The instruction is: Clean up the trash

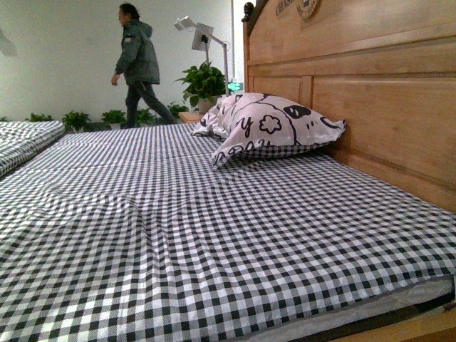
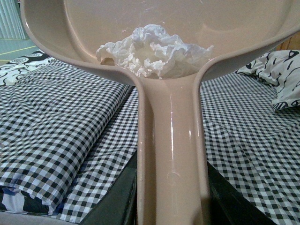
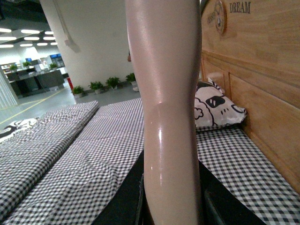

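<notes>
pink pan: dustpan [image 2: 154, 28] on left arm, handle runs straight out from the left jaws, pan at the far end, held over the checked bed [image 2: 61, 122]
trash: white wad [image 2: 152, 51] sits inside the pan, at the handle root, dead ahead of the left jaws, closer to the left arm
left jaws: seem clamped on the dustpan handle
right jaws: gripping a pale pink handle [image 3: 168, 117], head out of shot
pillow: [image 1: 267, 128] against headboard [image 1: 385, 92], not involved
next, my guess: keep pan level, carry to bin; none visible

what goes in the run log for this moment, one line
trash wad: in dustpan | dustpan: held above checked bed | pillow: against headboard | jaws: closed on handles
</notes>
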### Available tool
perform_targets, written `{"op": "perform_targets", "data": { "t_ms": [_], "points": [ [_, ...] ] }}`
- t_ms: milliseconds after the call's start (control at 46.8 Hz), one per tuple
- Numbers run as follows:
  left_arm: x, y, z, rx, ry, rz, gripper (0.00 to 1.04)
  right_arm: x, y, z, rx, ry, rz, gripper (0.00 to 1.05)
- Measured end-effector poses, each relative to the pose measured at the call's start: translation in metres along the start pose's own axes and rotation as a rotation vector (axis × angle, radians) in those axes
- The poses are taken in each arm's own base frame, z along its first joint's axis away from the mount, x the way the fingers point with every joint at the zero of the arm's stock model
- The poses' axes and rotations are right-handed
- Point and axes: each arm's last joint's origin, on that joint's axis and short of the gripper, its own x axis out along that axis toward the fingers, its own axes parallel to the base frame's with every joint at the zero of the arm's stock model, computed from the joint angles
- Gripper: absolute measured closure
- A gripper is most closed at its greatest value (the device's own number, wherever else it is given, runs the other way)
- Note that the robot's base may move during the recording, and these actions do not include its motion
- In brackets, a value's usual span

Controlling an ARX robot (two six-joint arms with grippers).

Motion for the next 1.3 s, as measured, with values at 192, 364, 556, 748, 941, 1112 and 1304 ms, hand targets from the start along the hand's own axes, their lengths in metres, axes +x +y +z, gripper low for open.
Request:
{"op": "perform_targets", "data": {
  "t_ms": [192, 364, 556, 748, 941, 1112, 1304],
  "points": [
    [0.0000, 0.0000, 0.0000, 0.000, 0.000, 0.000, 0.78, -0.0001, 0.0000, 0.0000, 0.000, 0.000, 0.000, 0.85],
    [-0.0001, 0.0000, 0.0000, -0.001, 0.000, 0.000, 0.78, 0.0000, 0.0000, 0.0000, 0.000, 0.000, 0.000, 0.85],
    [-0.0001, 0.0000, 0.0000, -0.001, 0.000, 0.000, 0.78, 0.0000, 0.0000, 0.0000, 0.000, 0.000, 0.000, 0.85],
    [-0.0001, 0.0000, 0.0000, -0.001, 0.000, 0.000, 0.78, 0.0000, 0.0000, 0.0000, 0.000, 0.000, 0.000, 0.85],
    [-0.0001, 0.0000, 0.0000, -0.001, 0.000, -0.001, 0.78, 0.0000, 0.0000, 0.0000, 0.000, 0.000, 0.000, 0.85],
    [-0.0001, 0.0000, 0.0000, -0.001, 0.000, -0.001, 0.78, 0.0000, 0.0000, 0.0000, 0.000, 0.000, 0.000, 0.85],
    [-0.0001, 0.0000, 0.0000, -0.001, 0.000, -0.001, 0.78, 0.0000, 0.0000, 0.0000, 0.000, 0.000, 0.000, 0.85]
  ]
}}
